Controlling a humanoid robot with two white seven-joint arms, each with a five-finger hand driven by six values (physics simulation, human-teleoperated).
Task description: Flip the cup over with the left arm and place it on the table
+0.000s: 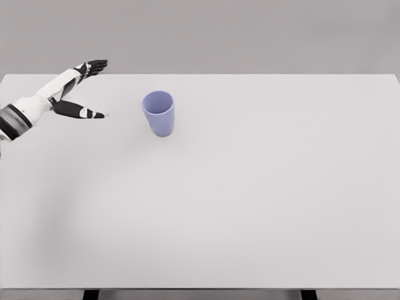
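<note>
Cup [158, 113], a pale blue-violet tumbler, stands upright on the white table [250, 206] in the head view, left of the middle and toward the far edge, its open mouth facing up and slightly toward the camera. Its inside shows only the same blue-violet wall down to where the rim hides the bottom; nothing can be seen in it, and nothing lies beside it. A soft shadow falls on the tabletop at its base. To the left of the cup, apart from it and not touching, the left hand [76, 87] reaches in from the picture's left edge on a white arm [25, 107] with a dark band near the wrist. Its fingers [94, 65] are spread wide and hold nothing: the dark-tipped upper fingers stretch out toward the table's far edge, while the thumb [80, 111] points low across the tabletop toward the cup, leaving a broad gap between them that opens in the cup's direction. The hand sits at about the cup's height in the frame, near the table's far-left corner. A plain grey wall [250, 31] runs behind the table, and two dark legs [91, 294] show under its near edge.
</note>
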